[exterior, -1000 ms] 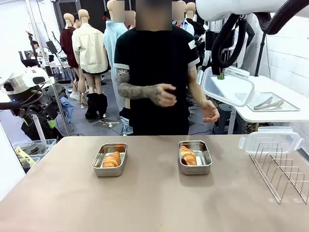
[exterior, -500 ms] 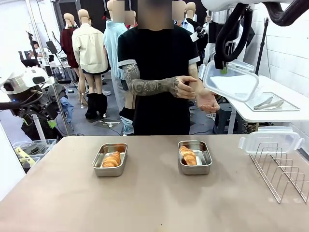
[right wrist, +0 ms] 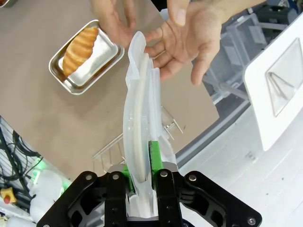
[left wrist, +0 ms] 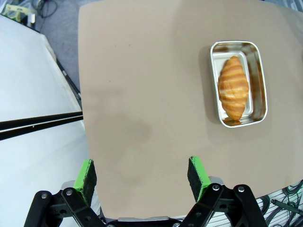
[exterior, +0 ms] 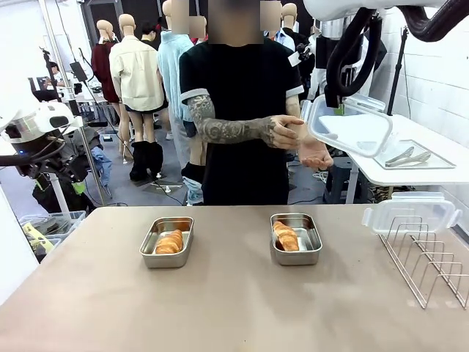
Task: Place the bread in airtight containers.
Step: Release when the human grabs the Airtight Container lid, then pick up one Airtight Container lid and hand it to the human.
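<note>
Right hand (right wrist: 140, 160) clamped tight on a clear lid (right wrist: 137, 94), held on edge high over the table's (exterior: 234, 308) far side, just beside the person's open palm (right wrist: 189, 42). Left hand (left wrist: 142, 172) — fingers (left wrist: 87, 172) wide apart, empty — above bare table. A roll (exterior: 169, 241) in the left pan (exterior: 165, 262), a second roll (exterior: 285, 235) in the right pan (exterior: 295, 259), both uncovered, open room all round.

On the table (exterior: 234, 308), the left container (exterior: 165, 262) holds one croissant (exterior: 170, 241); the right container (exterior: 297, 259), well apart, holds a second croissant (exterior: 285, 235). Farther right stands a wire rack (exterior: 432, 264), a lid (exterior: 410, 213) at its far end. A person (exterior: 234, 132) stands behind.
</note>
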Tool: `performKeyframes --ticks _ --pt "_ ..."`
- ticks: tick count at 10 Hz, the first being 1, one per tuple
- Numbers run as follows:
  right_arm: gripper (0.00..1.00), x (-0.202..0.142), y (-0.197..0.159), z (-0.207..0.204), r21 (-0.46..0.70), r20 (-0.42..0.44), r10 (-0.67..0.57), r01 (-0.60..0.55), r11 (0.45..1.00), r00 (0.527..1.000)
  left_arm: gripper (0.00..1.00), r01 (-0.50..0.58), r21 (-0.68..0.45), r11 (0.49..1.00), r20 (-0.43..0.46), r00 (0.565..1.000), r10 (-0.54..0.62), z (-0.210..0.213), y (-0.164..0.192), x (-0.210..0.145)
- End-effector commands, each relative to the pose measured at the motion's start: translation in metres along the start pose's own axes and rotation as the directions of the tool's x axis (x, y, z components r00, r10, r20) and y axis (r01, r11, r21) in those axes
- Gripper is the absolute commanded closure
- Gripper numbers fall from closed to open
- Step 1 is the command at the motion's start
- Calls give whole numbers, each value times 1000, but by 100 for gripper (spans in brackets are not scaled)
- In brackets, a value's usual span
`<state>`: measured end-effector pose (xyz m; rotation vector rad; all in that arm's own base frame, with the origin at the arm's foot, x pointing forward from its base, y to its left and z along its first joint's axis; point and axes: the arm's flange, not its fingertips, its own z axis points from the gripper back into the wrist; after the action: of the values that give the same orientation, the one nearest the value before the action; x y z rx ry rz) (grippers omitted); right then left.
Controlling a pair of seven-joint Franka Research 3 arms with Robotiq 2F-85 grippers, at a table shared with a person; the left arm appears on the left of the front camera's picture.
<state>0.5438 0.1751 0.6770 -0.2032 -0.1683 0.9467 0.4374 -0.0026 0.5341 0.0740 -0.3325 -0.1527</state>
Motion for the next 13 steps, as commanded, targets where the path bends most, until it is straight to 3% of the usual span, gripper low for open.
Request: performKeyframes --ticks 1,6,7,11,12,13 --pt "100 7 -8 -4 -6 22 -20 20 1000 1000 0 -4 -2 1000 11 1000 4 0 2 1" --pt "100 21 -19 -11 24 19 45 -46 999 999 0 -4 -2 1000 11 1000 4 0 2 1" --pt "90 23 -19 -11 30 18 54 -55 998 998 0 -4 -2 1000 11 1000 4 0 2 1" --pt "11 5 -2 2 16 -8 69 -69 997 998 0 -4 -2 1000 11 1000 4 0 2 1" --pt "0 -9 9 8 12 -16 78 -78 997 997 0 -4 -2 1000 11 1000 4 0 2 1" --pt "0 -28 21 10 -5 -28 98 -99 995 995 0 -4 -2 1000 11 1000 4 0 2 1"
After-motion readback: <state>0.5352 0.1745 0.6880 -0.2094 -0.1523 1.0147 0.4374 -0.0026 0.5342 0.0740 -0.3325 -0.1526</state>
